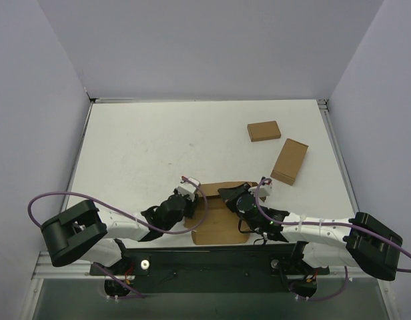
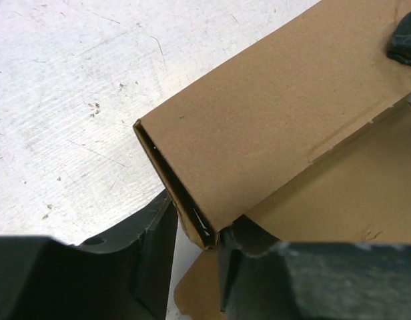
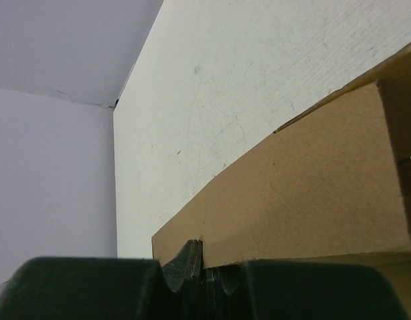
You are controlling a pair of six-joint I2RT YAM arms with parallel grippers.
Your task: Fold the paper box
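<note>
The paper box point(image 1: 217, 225) is brown cardboard, partly folded, at the table's near edge between both arms. My left gripper point(image 1: 187, 193) is at its left end. In the left wrist view the left gripper point(image 2: 197, 250) is closing its jaws on the corner of a raised double wall of the paper box point(image 2: 272, 127). My right gripper point(image 1: 231, 195) is at the far right part of the box. In the right wrist view the right gripper point(image 3: 207, 267) pinches the lower edge of an upright wall of the paper box point(image 3: 305, 200).
Two smaller brown boxes lie at the back right, one point(image 1: 263, 131) farther back and one point(image 1: 289, 161) nearer and tilted. Pale grey walls enclose the white table point(image 1: 139, 147) on three sides. The arm bases and cables run along the near edge.
</note>
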